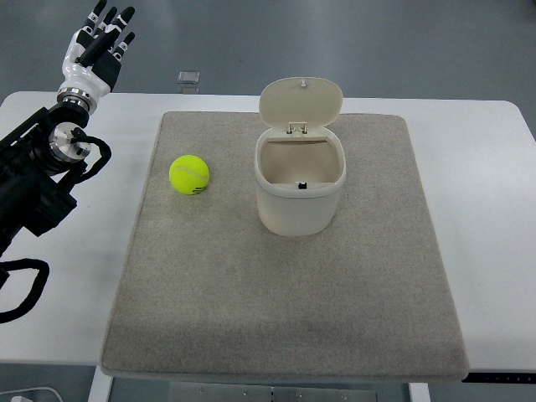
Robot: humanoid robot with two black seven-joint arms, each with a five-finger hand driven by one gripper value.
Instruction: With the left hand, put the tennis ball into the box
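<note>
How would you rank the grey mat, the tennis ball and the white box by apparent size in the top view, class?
1. Grey mat
2. White box
3. Tennis ball

The differences are clear; none look alike.

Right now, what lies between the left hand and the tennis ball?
Nothing stands there: only bare white table and the mat's edge separate the left hand from the ball in the top view.

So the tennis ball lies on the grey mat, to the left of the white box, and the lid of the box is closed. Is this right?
Not quite: the top view shows the white box with its lid flipped open. The tennis ball does lie on the grey mat, left of it.
</note>
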